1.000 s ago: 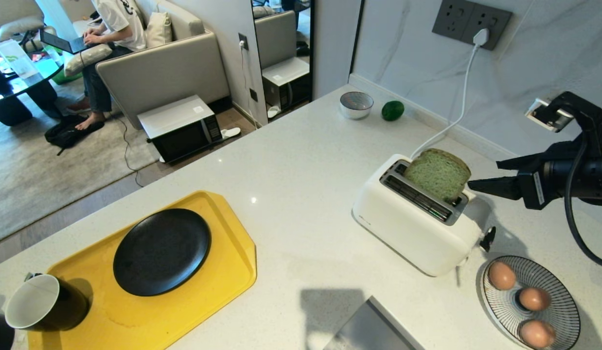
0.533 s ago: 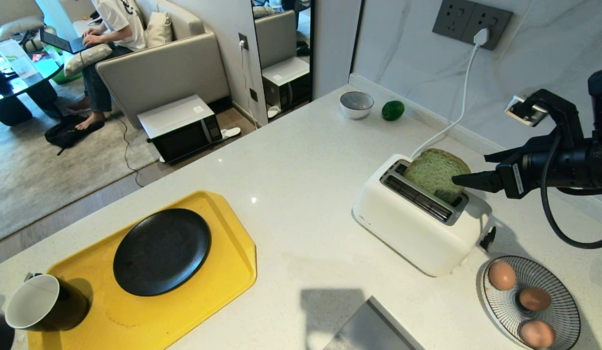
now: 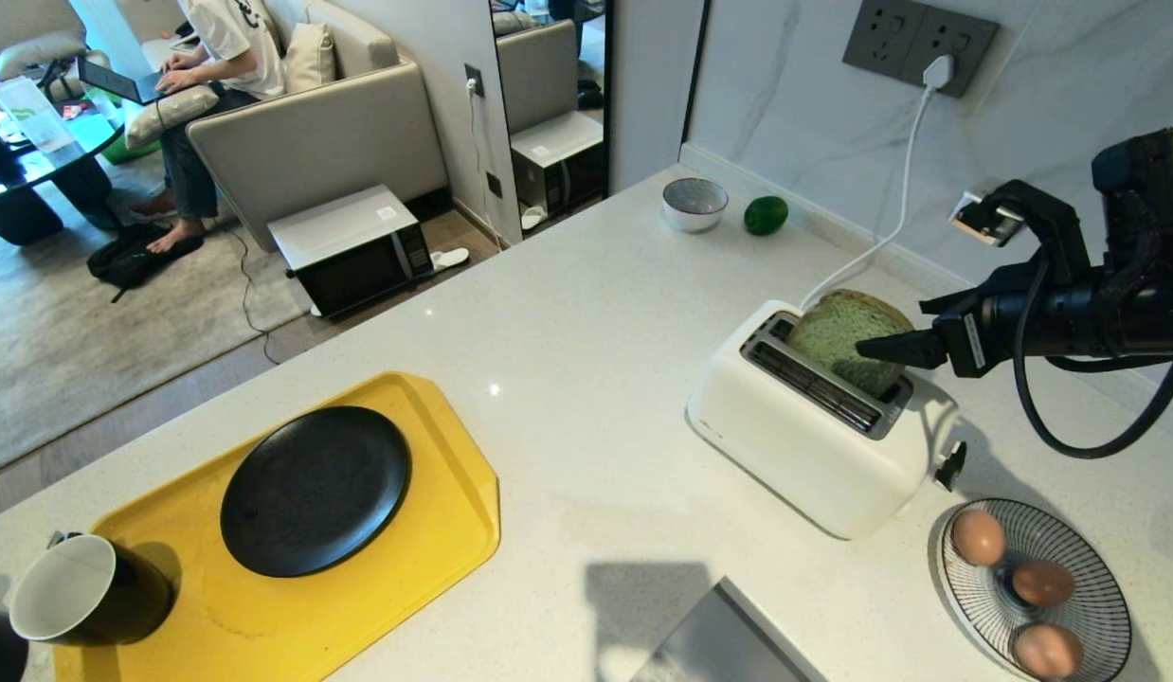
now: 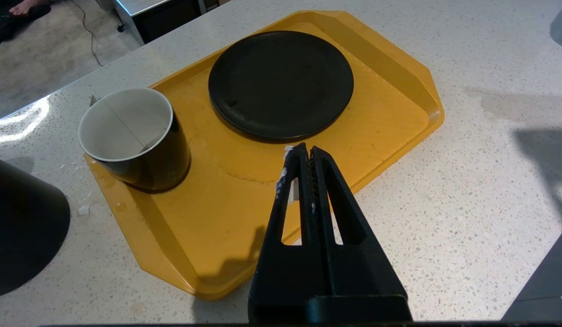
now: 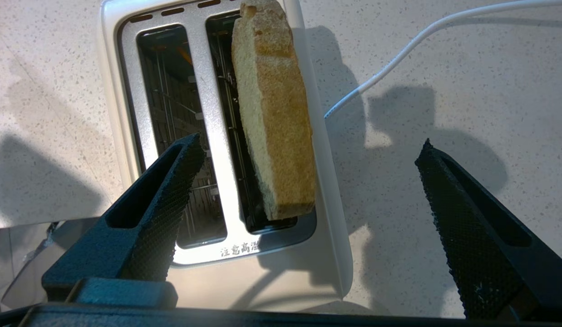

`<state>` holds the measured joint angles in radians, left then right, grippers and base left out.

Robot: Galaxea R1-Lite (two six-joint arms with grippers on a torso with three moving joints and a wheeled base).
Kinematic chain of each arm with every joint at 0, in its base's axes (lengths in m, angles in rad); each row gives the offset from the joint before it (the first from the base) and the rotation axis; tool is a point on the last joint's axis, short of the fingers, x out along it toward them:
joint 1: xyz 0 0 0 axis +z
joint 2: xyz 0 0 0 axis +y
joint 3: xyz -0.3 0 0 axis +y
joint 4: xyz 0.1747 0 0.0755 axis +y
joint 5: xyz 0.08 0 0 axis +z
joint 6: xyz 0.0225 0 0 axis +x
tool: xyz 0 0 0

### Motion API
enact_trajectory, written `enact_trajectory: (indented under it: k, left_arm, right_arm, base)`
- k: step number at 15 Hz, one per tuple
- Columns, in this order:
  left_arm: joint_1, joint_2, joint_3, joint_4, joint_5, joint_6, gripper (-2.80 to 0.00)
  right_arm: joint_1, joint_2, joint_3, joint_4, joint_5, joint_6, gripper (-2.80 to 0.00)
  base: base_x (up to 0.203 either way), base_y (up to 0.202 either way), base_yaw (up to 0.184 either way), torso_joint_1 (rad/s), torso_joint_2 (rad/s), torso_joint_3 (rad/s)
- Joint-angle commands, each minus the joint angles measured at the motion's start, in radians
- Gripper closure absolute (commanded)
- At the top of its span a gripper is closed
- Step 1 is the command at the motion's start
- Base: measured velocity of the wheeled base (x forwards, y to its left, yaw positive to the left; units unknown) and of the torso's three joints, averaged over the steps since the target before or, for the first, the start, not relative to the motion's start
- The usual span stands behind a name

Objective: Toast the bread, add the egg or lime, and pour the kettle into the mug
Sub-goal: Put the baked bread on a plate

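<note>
At right of the frame, the right gripper [image 3: 904, 327] hangs spread wide around the bread [image 3: 838, 343] standing in the toaster [image 3: 795, 436]; left gripper [image 4: 303, 153] pressed together.

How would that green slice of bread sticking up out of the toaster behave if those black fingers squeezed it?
The bread looks porous and thin, so it is probably light and would dent under a hard pinch. It leans in the toaster slot, so a nudge may tip it. The right gripper fingers are textured, so slipping seems unlikely.
</note>
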<state>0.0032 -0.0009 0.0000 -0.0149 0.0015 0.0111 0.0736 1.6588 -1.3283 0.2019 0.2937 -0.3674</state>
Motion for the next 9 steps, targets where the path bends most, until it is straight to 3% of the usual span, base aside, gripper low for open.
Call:
enact_trajectory:
  k: [1, 2, 3, 9]
  left_arm:
    - [0.000, 0.001, 0.000, 0.000, 0.000, 0.000, 0.00]
    - [0.000, 0.001, 0.000, 0.000, 0.000, 0.000, 0.00]
    - [0.000, 0.001, 0.000, 0.000, 0.000, 0.000, 0.00]
    - [0.000, 0.001, 0.000, 0.000, 0.000, 0.000, 0.00]
  right_arm:
    - [0.004, 0.019, -0.008, 0.002, 0.001, -0.001, -2.80]
    - [0.005, 0.021, -0.013, 0.002, 0.001, -0.001, -2.80]
    - [0.005, 0.023, -0.017, 0.002, 0.001, 0.001, 0.00]
    - [0.035, 0.032, -0.019, 0.002, -0.001, -0.002, 0.00]
  base:
    - [0.000, 0.000, 0.000, 0.000, 0.00, 0.000]
    - [0.000, 0.000, 0.000, 0.000, 0.00, 0.000]
    - [0.000, 0.000, 0.000, 0.000, 0.00, 0.000]
    - [0.000, 0.000, 0.000, 0.000, 0.00, 0.000]
